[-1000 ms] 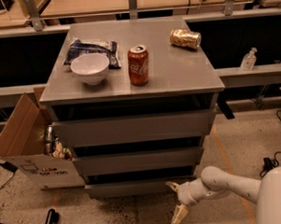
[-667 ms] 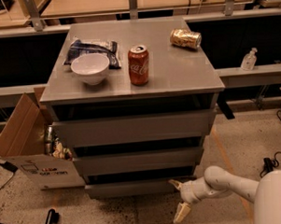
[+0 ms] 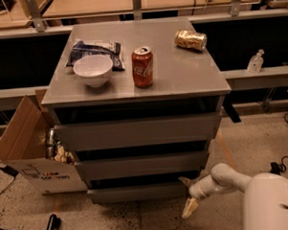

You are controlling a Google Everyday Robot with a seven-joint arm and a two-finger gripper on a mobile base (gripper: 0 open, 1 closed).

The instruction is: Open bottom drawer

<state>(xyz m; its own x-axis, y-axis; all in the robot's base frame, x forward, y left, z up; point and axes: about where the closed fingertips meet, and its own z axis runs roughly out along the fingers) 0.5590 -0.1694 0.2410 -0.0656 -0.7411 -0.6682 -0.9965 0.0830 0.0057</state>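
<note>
— Bottom drawer [image 3: 138, 192]: slim, flat, handleless grey front, lowest of three in the grey metal cabinet [image 3: 180, 74], just above the speckled floor. Looks shut or nearly so; hard to judge from this high angle.

— And the two-finger gripper [image 3: 187, 195]?

— Low down at the right end of that slim front, on the tip of the white robot arm [image 3: 223, 176] reaching in from the near right. Fingers [image 3: 189, 208] spread apart, clamped on nothing. Upper one at or just beside the front's top right corner, lower one angled down toward the floor.

— On top of the cabinet?

— White ceramic bowl [image 3: 92, 69] at the left, with a dark blue snack bag [image 3: 95, 48] partly behind it on the far side. Red cola can [image 3: 143, 66] upright near the middle, just right of the bowl. Crushed gold drink can [image 3: 191, 39] lying on its side at the far right corner, well apart from the red one.

— Anything around the cabinet?

— Open brown cardboard box [image 3: 20, 141] on the floor against the left side, flap raised, a few cans visible inside. Small clear pump bottle [image 3: 255, 61] standing on the ledge to the far right.
</note>
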